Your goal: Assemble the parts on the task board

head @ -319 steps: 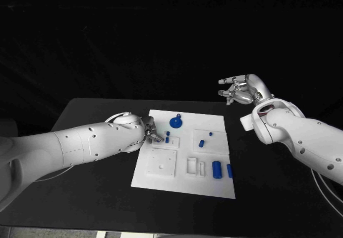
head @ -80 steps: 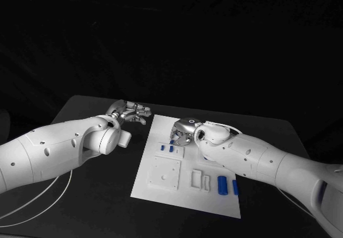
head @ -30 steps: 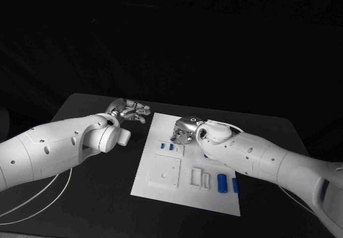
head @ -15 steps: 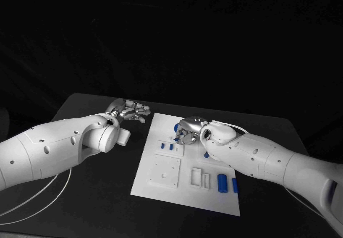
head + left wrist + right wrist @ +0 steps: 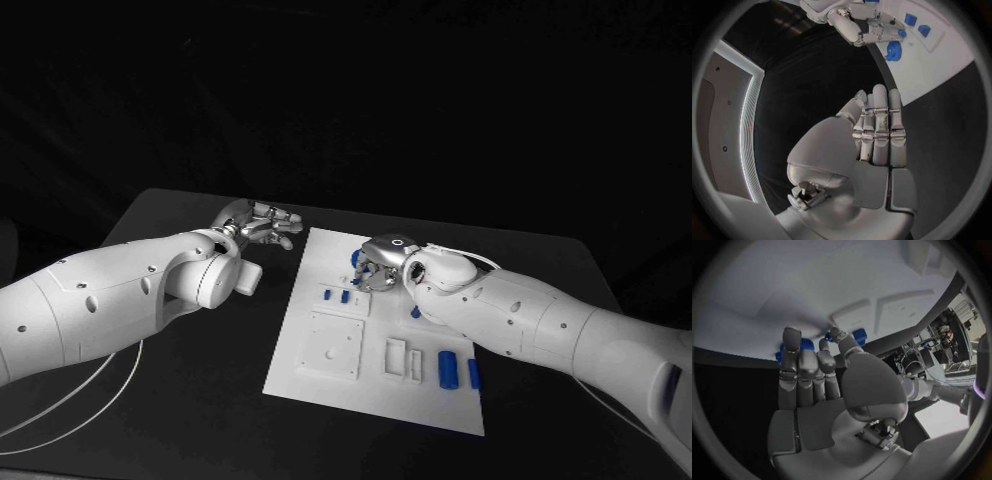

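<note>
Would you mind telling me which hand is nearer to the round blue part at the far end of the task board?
Right. The right hand is right at the round blue part; the left hand hangs off the task board's far left corner.

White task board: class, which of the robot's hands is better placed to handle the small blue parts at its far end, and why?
Right. The right hand is over the white task board, fingers at the round blue part. The left hand hovers beside the board, above the black table.

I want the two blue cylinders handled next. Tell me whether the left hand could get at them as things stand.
Probably yes. The left hand sits off the task board's far left corner, holding nothing, while the two blue cylinders lie uncovered at the near right. The right arm slants close beside them, so the approach looks tight.
</note>
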